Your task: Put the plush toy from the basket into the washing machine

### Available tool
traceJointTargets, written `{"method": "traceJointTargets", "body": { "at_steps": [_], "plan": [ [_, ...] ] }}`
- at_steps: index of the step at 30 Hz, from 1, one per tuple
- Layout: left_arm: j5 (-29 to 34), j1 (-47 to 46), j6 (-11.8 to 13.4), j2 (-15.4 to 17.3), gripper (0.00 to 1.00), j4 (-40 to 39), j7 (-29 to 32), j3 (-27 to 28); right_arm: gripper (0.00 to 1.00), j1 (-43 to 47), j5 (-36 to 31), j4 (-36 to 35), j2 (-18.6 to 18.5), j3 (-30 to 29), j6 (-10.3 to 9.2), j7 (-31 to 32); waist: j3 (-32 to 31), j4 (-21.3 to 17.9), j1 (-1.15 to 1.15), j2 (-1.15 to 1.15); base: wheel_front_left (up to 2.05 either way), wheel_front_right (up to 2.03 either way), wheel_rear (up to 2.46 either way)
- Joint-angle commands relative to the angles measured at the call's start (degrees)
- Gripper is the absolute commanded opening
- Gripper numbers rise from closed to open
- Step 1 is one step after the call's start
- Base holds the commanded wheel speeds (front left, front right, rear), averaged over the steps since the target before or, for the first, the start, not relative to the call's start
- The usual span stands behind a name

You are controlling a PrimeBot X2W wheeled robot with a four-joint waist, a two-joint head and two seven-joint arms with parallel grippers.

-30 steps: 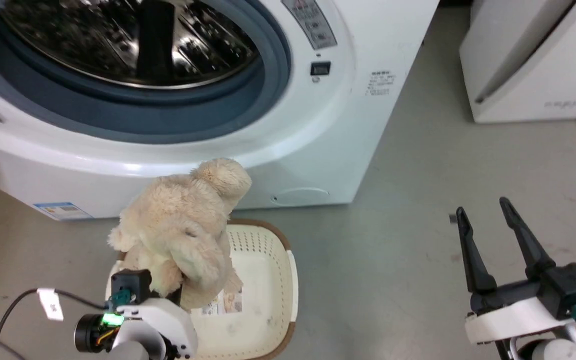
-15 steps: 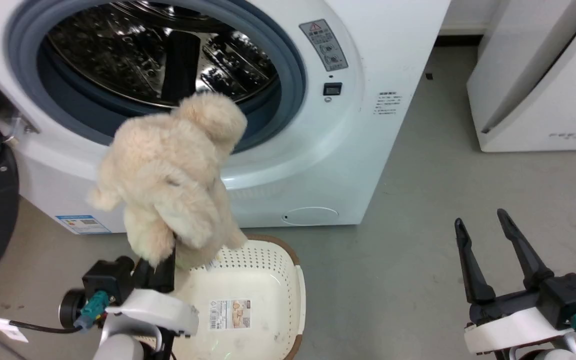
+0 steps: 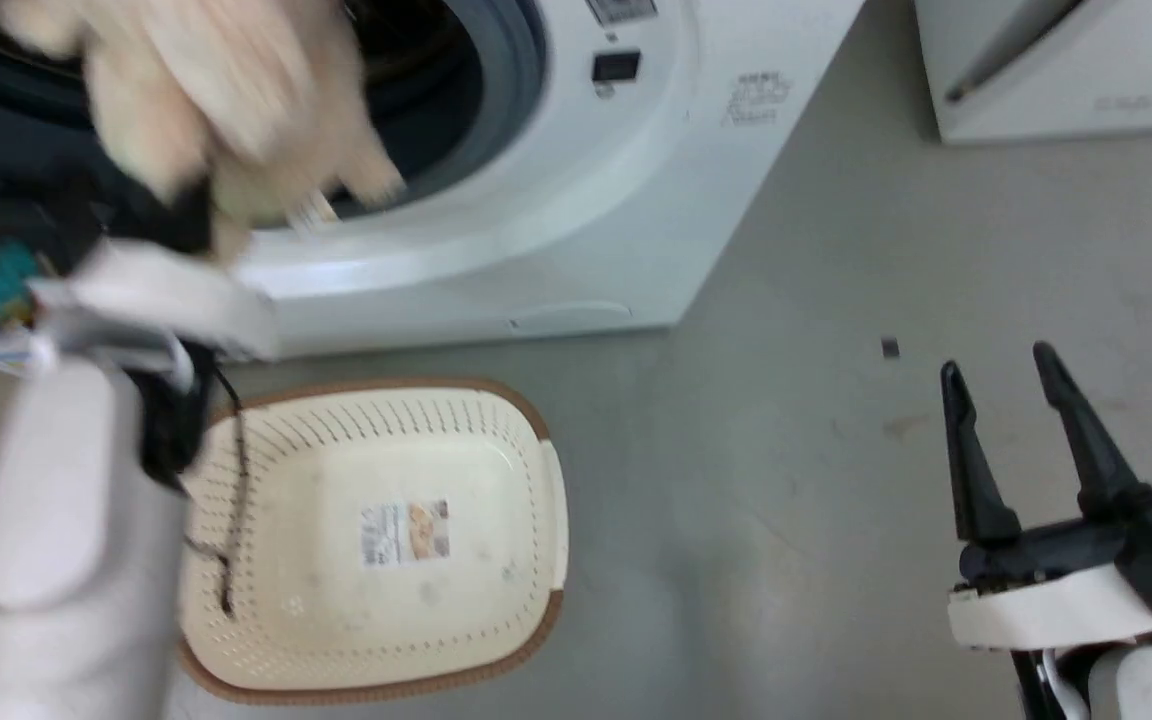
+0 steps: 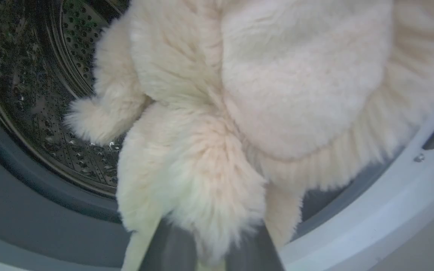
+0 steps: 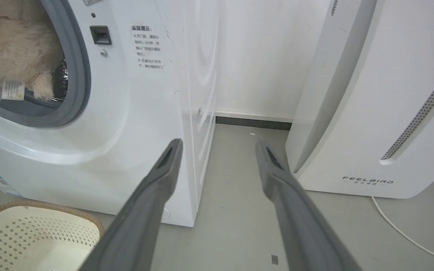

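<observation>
The left pincer (image 4: pixel 209 229) grips the plush toy (image 4: pixel 277 94) by its fur, the toy just ahead of it at the porthole of the washing machine (image 3: pixel 556 200), while the right pincer (image 3: pixel 996 362) gapes open, empty.

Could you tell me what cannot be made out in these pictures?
Head view: the plush toy is blurred and cut by the top edge.
Left wrist view: fur hides the left tool's fingertips.
Head view: the basket's label is too small.
Right wrist view: the toy largely covers the washing machine's drum.
</observation>
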Motion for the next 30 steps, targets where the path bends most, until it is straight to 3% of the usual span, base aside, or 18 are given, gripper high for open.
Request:
{"method": "traceJointTargets", "body": {
  "at_steps": [1,10,14,22,30],
  "plan": [
    [-0.4,-3.5,-0.3,1.4,0.0,0.1,1.0,0.4,1.0,-1.3,0.5,-0.6,0.0,0.0,-0.05,-0.2,5.4,-3.0,0.0,0.0,0.0,0.0,0.0],
    [1.1,-25.3,-1.8,12.2,0.0,7.0,12.6,-2.1,1.0,-4.7,2.7,-1.6,0.0,1.3,-0.05,-0.2,13.9,-7.1,0.0,0.0,0.0,0.0,0.0],
    [0.8,-33.5,-2.1,15.3,0.0,12.0,16.8,-4.2,1.0,-6.1,4.0,-1.5,0.0,1.9,-0.05,-0.2,16.8,-8.6,0.0,0.0,0.0,0.0,0.0],
    [-0.6,-43.9,-2.3,19.1,0.0,21.6,24.0,-12.7,1.0,-7.5,5.1,-1.2,0.0,3.4,-0.05,-0.2,20.6,-10.0,0.0,0.0,0.0,0.0,0.0],
    [-7.1,-46.3,-2.3,20.0,0.0,27.0,26.8,-23.9,1.0,-7.8,5.2,-1.2,0.0,3.3,-0.05,-0.2,22.0,-9.7,0.0,0.0,0.0,0.0,0.0]
  ]
}}
